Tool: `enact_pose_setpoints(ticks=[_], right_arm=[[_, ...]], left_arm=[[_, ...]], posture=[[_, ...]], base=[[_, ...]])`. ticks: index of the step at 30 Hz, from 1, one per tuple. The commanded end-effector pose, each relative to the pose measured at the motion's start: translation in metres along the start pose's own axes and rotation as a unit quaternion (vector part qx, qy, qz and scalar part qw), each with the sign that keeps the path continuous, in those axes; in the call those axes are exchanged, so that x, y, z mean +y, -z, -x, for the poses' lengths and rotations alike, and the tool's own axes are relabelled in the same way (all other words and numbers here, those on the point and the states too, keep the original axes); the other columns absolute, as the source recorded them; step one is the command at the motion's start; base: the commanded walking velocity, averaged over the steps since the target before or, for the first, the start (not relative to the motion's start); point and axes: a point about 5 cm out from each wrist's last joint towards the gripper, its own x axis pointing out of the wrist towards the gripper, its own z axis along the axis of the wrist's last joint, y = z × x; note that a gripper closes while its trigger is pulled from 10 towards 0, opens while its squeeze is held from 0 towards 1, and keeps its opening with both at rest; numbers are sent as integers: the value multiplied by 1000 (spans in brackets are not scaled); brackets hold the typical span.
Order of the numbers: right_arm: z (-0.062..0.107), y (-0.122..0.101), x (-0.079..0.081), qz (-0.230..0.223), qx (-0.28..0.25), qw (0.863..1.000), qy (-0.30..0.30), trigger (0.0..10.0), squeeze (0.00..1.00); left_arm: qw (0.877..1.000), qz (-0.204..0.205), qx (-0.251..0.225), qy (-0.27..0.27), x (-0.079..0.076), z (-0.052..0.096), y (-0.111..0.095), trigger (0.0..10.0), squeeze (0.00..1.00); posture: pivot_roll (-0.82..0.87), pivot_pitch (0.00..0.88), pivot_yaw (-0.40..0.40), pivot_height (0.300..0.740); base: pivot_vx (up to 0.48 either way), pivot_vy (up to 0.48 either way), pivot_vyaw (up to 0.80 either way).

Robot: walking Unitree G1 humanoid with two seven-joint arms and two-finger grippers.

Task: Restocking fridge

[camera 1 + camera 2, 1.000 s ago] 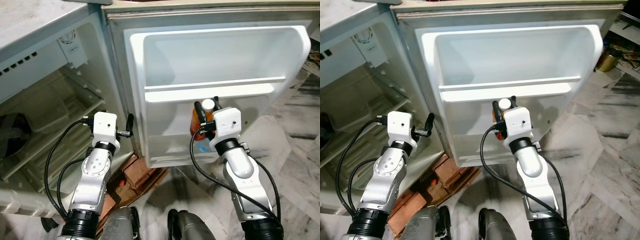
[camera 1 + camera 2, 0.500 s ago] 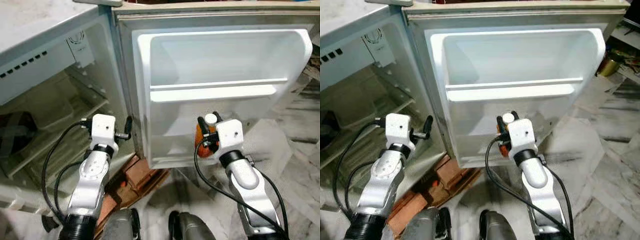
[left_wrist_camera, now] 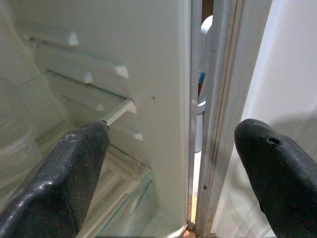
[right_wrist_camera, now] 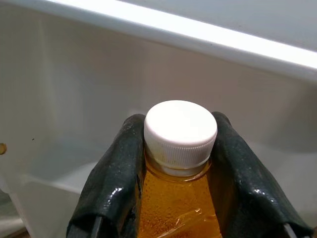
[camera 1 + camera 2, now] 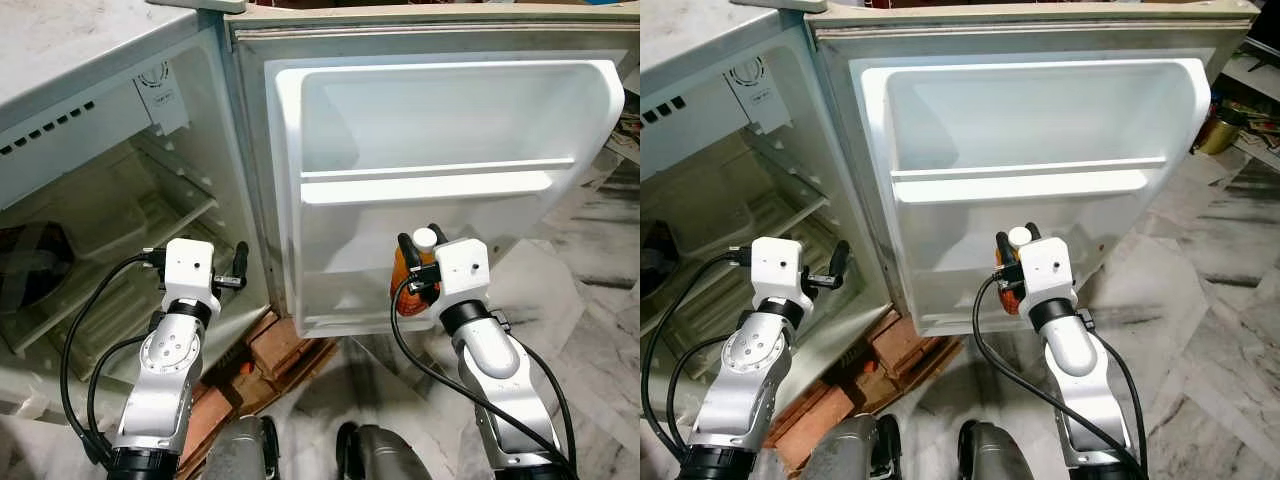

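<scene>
Though clamped just under its white cap [image 4: 180, 130], bottle [image 5: 403, 285] likely heavy with amber liquid, smooth and slippery plastic, stiff enough to squeeze; better held lower on the body if it swings. Sits upright between right gripper [image 4: 179, 163] fingers [image 4: 111, 173], pinched at the neck, in front of the door's [image 5: 450, 120] lower part, below its shelf [image 5: 430, 185]. Left gripper [image 3: 173, 163] spread open, holding nothing, near the fridge's [image 5: 90, 200] hinge edge.
</scene>
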Motion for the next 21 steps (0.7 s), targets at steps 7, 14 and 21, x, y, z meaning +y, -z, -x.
enact_pose_setpoints(ticks=[7,14,21], right_arm=[[-1,-4,-2,-2,-15,1000,8,10000,0],[-4,-4,0,-11,-25,1000,6,10000,0],[-9,-5,5,-20,-43,999,21,10000,0]], left_arm=[[1000,-11,12,-4,8,9,4,10000,0],[1000,-19,22,-8,13,15,10,10000,0],[999,-26,34,6,13,13,15,10000,0]], posture=[[29,146,-5,663],[35,141,-2,663],[24,125,81,663]], base=[[0,0,0],[0,0,0],[0,0,0]])
